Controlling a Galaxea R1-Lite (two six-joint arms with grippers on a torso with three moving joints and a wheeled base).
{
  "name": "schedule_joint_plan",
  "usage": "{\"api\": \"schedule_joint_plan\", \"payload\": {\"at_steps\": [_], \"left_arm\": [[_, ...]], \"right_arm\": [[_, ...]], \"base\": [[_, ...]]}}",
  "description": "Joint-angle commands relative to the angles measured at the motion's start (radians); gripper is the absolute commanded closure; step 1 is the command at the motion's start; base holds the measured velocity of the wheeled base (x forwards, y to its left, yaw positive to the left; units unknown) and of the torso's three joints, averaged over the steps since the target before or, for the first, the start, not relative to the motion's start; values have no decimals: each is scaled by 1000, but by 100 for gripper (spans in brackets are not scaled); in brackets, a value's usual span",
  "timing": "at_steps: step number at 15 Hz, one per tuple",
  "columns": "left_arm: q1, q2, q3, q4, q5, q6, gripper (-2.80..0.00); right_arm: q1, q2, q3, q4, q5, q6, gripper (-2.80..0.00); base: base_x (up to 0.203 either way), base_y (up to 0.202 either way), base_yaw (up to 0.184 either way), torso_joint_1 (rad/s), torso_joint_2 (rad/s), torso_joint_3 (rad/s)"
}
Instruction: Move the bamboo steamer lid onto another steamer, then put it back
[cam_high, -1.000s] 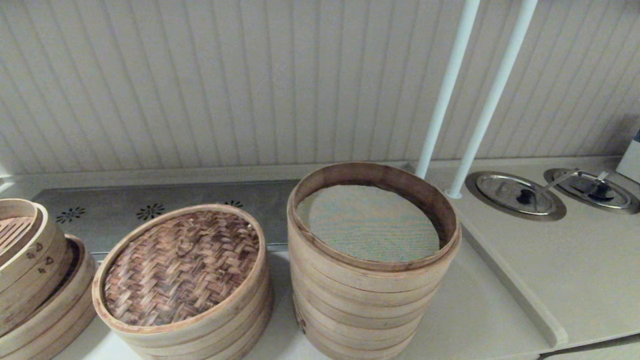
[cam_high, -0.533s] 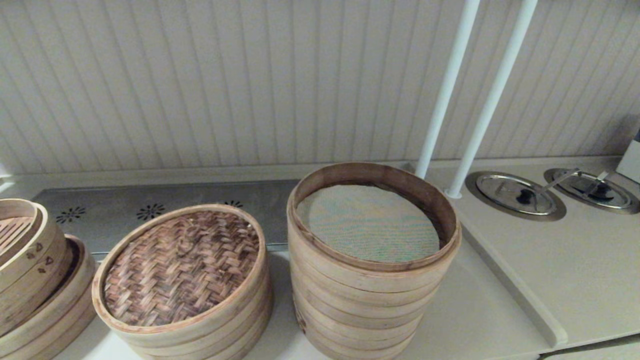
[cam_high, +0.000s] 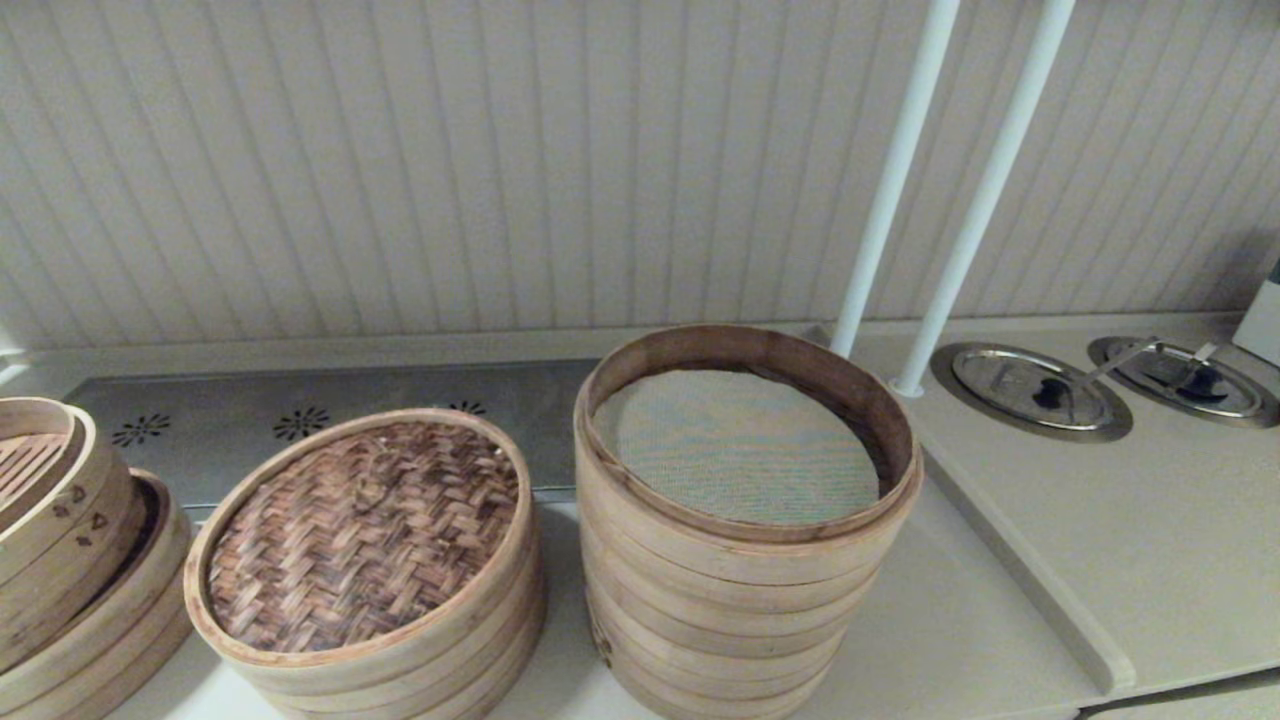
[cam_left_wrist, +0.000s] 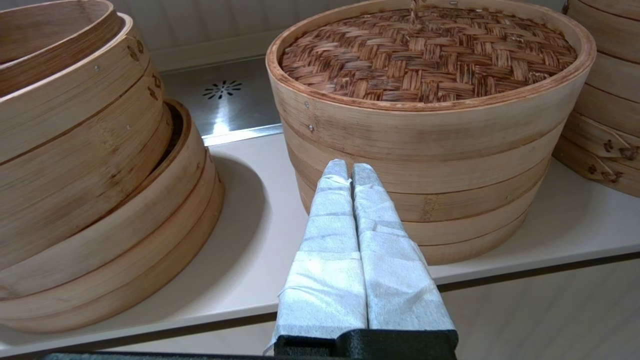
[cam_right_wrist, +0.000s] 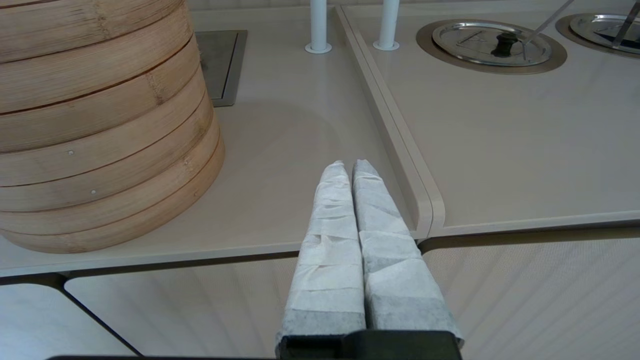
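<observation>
While the round dark-woven bamboo steamer lid is sitting left of the tall 5-tier pale bamboo steamer, the clenched left gripper is waiting nearer, the lid beyond its fingertips; the right gripper is idling clenched.

Both arms out of head view. Tilted trays cut by left edge; tall steamer stack and lidded steamer cut at bottom (bases unseen). White object at right edge unidentifiable.
</observation>
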Motion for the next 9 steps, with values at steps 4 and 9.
{"api": "schedule_joint_plan", "payload": {"at_steps": [4, 9], "left_arm": [[-3, -11, 2, 0, 1, -4, 0], [-3, -10, 0, 0, 4, -13, 0]], "right_arm": [[0, 1, 2, 0, 0, 0, 0], [0, 1, 2, 0, -1, 0, 0]], "base": [[0, 0, 0, 0, 0, 0], [0, 0, 0, 0, 0, 0]]}}
